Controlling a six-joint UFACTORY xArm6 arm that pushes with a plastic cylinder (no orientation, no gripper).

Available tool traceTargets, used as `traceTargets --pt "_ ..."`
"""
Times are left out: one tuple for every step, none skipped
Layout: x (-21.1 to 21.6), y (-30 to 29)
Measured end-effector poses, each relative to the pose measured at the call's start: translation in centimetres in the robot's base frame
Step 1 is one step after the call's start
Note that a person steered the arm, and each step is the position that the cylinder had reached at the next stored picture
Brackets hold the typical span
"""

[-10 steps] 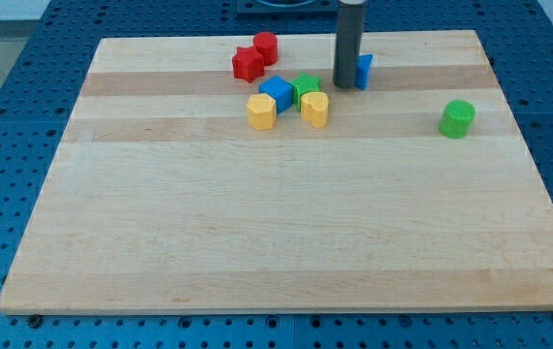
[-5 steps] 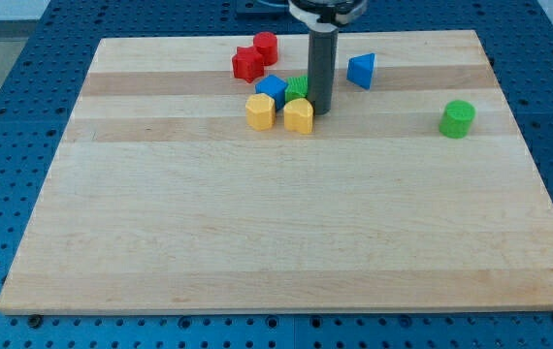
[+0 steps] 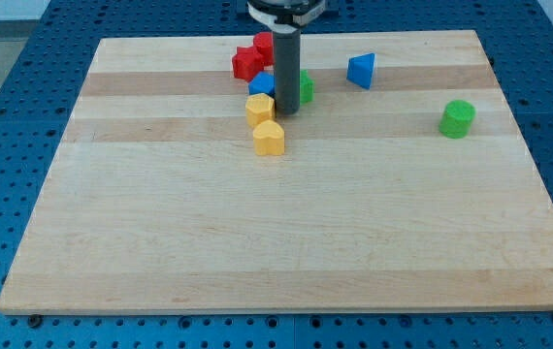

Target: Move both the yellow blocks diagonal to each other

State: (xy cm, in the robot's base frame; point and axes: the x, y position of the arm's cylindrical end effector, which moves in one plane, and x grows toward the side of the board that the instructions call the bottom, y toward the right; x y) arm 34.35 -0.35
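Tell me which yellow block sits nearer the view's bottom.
The yellow block below my tip; the other yellow block lies higher, left of the tip, by the blue block.

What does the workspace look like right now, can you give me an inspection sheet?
Surface: pale wooden board on a blue pegboard table.
Job's things: upper yellow block and lower yellow block, close together, the lower one slightly toward the view's right.
Clutter: two red blocks, blue block, green block, blue triangular block, green cylinder.
Pincer: none; my tip sits right of the upper yellow block.
Cables: nothing seen.
Surroundings: grey floor at the top left, a red patch at the top right edge, a dark fixture behind the board.
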Motion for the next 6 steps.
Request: traceTargets --pt "-0.3 -1.9" --pt "-0.1 -4.7" --pt "0.1 -7.0" --pt "1.0 -8.4" --pt "2.1 -8.5" --pt "2.4 -8.5"
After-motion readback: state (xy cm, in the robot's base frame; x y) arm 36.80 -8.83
